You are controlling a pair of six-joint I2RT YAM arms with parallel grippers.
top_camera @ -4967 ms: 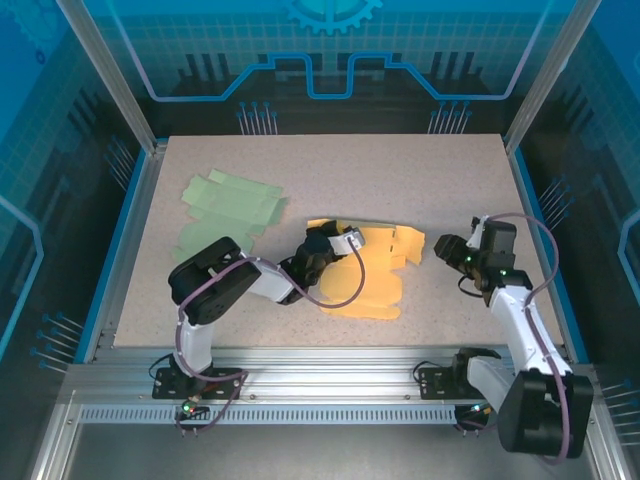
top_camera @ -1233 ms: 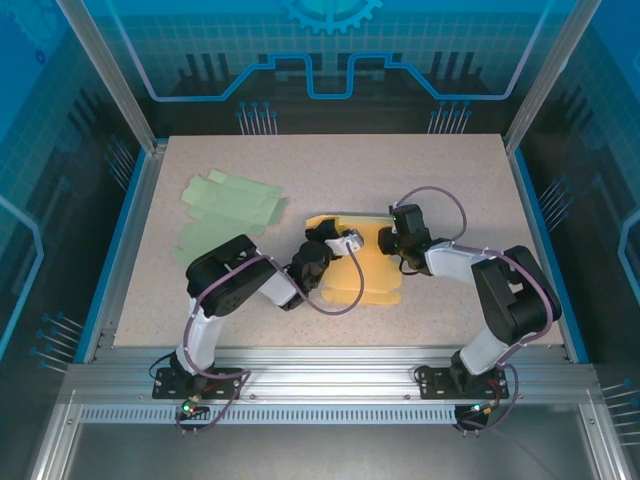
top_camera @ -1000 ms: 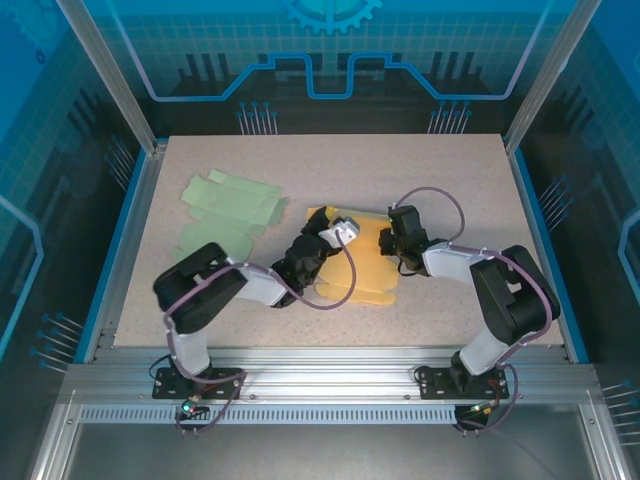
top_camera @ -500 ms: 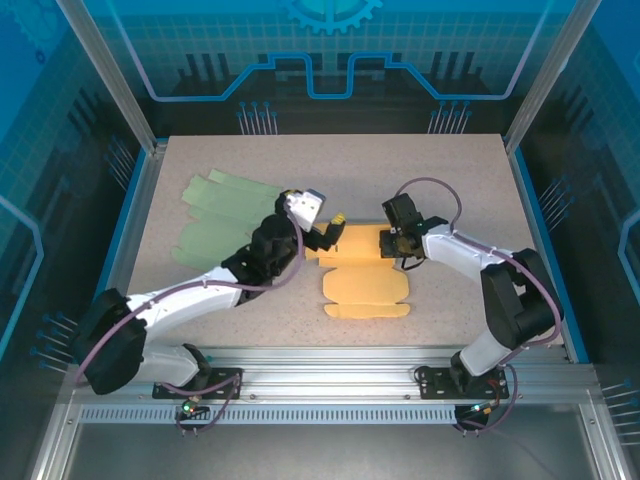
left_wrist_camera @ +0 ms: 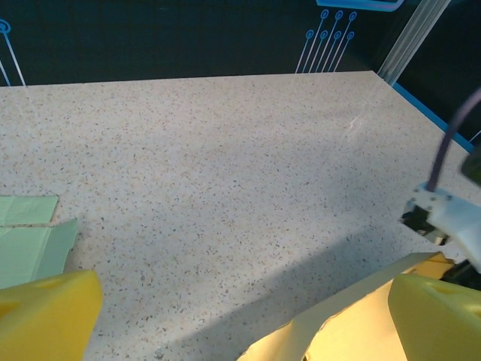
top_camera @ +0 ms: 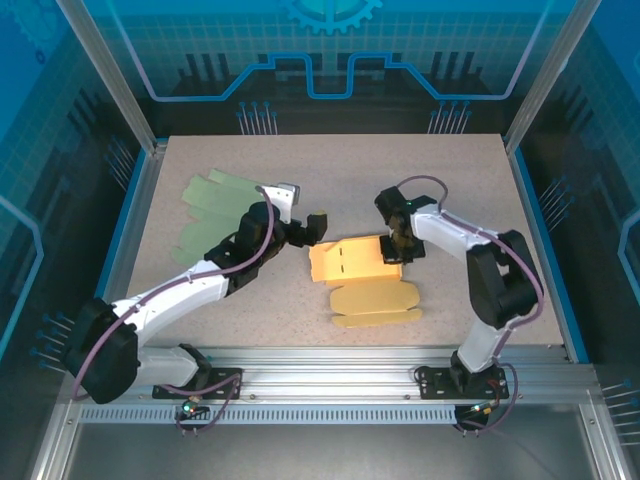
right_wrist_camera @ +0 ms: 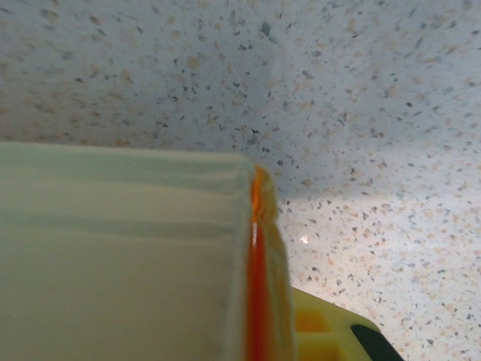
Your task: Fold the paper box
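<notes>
Right gripper [top_camera: 396, 246] pinches the orange paper box blank [top_camera: 350, 262] mid-fold; left gripper [top_camera: 312, 228], jaws spread, should probably grasp its free side next.

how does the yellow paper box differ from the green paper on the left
The yellow paper box sits in the middle, partly folded; the green paper lies flat at the far left. The right gripper is shut on the yellow paper box's edge; nothing touches the green paper. Both are cut paper blanks.
</notes>
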